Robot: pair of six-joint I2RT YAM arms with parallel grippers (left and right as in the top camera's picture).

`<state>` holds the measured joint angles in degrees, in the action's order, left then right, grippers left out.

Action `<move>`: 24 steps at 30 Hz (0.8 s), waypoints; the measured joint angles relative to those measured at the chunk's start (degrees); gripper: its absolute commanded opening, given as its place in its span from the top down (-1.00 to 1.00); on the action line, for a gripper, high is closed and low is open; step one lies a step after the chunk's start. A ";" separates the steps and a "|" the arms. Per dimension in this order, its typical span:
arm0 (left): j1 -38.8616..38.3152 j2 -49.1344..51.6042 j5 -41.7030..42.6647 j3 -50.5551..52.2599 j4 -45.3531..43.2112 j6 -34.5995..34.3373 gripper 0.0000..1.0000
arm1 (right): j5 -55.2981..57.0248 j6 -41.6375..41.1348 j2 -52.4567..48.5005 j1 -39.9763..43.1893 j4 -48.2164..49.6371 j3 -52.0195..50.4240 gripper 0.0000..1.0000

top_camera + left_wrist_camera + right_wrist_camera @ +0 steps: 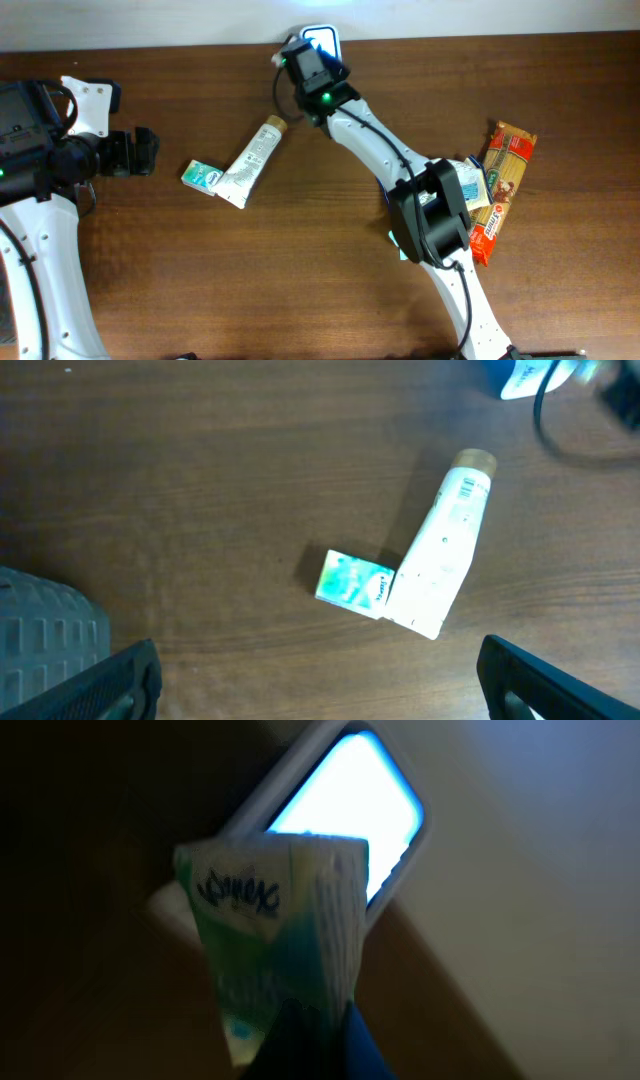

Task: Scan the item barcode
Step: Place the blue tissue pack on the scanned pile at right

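Clamped shut on the tissue pack (270, 930) just before the lit scanner (350, 810), the right claw (318, 1025) should probably turn the pack's barcode face squarely to that scanner, while the left claw (143, 152) gapes open far from it.

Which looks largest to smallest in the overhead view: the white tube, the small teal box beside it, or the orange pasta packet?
1. orange pasta packet, the longest and widest of the three.
2. white tube, somewhat shorter and narrower.
3. teal box, clearly the smallest.
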<state>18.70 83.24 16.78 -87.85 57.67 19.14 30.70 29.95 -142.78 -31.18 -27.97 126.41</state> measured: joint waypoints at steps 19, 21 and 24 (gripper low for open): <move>0.00 0.00 0.00 0.00 0.04 0.00 -0.98 | -35.39 -38.05 16.85 7.13 -59.12 -20.09 -0.04; 0.00 0.00 0.00 0.00 0.02 0.00 -0.98 | -35.82 -38.45 16.85 7.13 -61.11 -20.20 -0.05; 0.00 0.00 0.00 0.00 0.04 0.00 -0.98 | -36.63 -38.64 16.81 7.13 -62.25 -17.05 -0.05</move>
<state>18.70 83.24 16.78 -87.85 57.71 19.14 -5.93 -8.69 -125.97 -24.05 -90.21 109.36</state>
